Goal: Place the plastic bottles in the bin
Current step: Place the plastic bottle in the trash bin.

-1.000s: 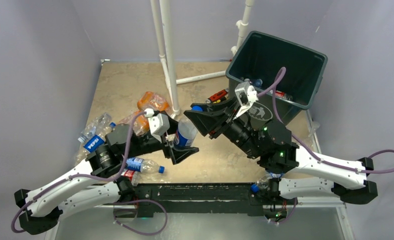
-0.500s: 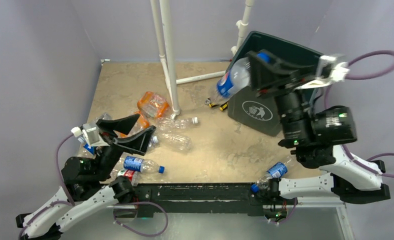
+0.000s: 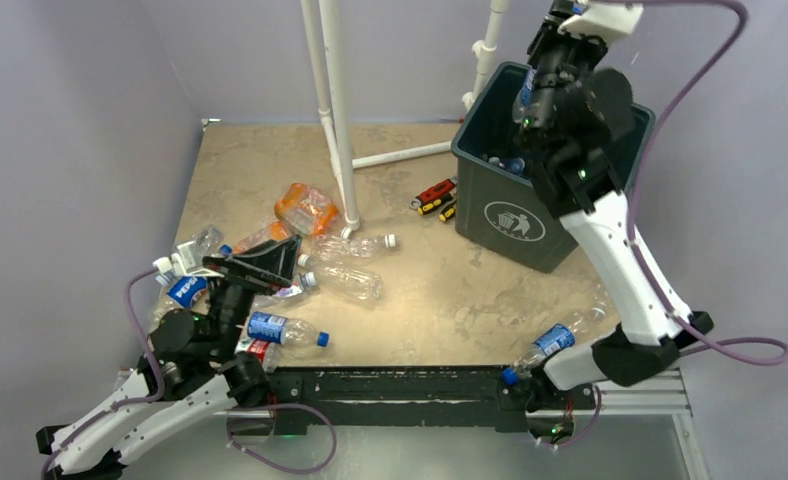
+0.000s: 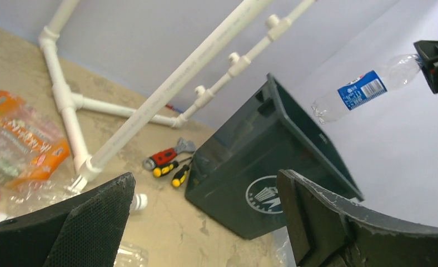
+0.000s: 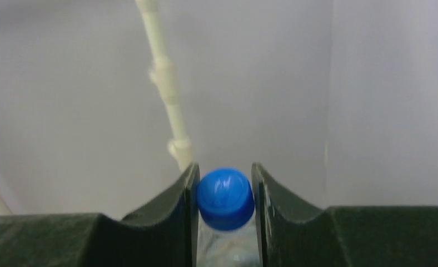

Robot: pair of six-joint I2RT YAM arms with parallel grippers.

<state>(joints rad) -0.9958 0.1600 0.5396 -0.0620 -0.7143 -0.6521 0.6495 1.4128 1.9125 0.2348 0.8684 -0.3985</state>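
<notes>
while my left claw (image 4: 205, 177) is gaping wide, my right claw (image 5: 223, 173) is pinching a bottle (image 5: 225, 201), bin (image 3: 530, 218) sitting below it.

Your right gripper (image 5: 223, 170) now holds the bottle (image 4: 354, 93) high over the bin (image 3: 515, 222); your left gripper (image 3: 262, 262) has opened and drawn back.
</notes>
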